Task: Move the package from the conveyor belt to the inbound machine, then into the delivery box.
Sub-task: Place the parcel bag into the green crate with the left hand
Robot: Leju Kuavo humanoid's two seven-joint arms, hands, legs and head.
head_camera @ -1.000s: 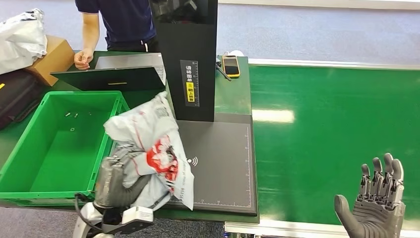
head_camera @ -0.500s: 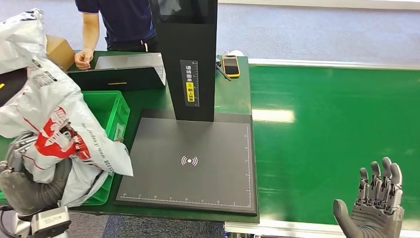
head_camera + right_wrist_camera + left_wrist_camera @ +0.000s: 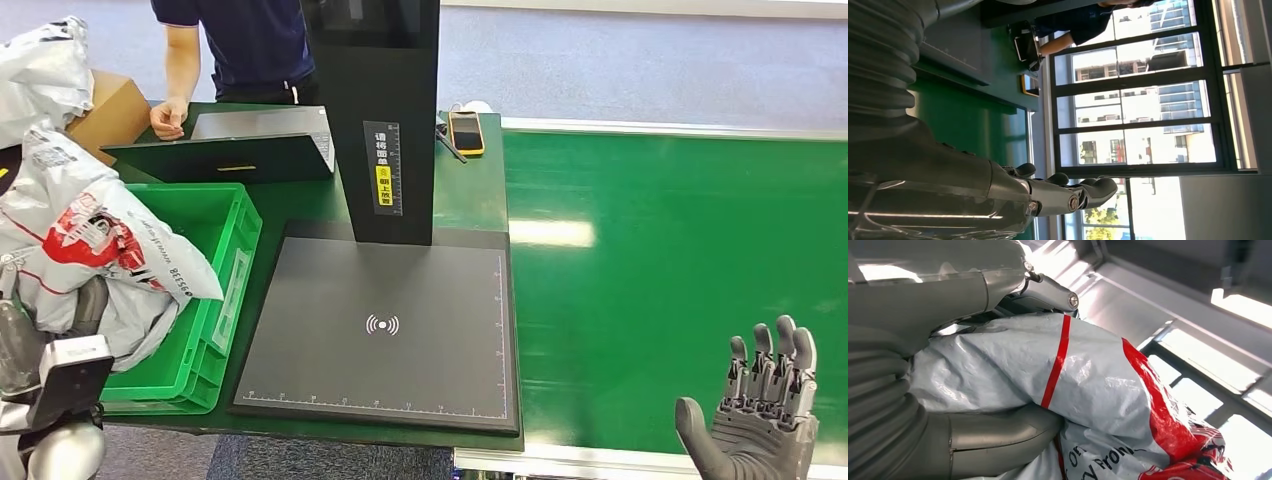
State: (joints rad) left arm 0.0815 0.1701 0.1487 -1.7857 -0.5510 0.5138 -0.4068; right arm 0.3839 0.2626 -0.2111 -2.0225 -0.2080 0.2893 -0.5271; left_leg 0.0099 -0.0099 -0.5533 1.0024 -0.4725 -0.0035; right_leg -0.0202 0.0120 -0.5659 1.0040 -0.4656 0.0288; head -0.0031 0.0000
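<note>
Over the green crate point(image 3: 215, 300), at its near left corner, our left hand point(image 3: 40, 320) held the grey and red poly mailer point(image 3: 90, 245) with thumb and fingers clamped around the crumpled plastic; the left wrist view showed the same package point(image 3: 1088, 390) pressed between the thumb and the fingers. The bag was still in the air, partly above the crate's near wall and partly outside it. We judged that the scanner step was finished and the drop into the delivery box was in hand. To do it well, we should bring the hand more toward the middle of the crate before we loosen the fingers, because the loose tail of the bag hung near the rim and could catch there or slide out to the floor. Room was good on the far side of the crate, tight toward the black scanner platform point(image 3: 400, 330). Our right hand point(image 3: 760, 420) hovered open above the conveyor belt point(image 3: 680, 260), fingers apart and empty, well apart from everything.
</note>
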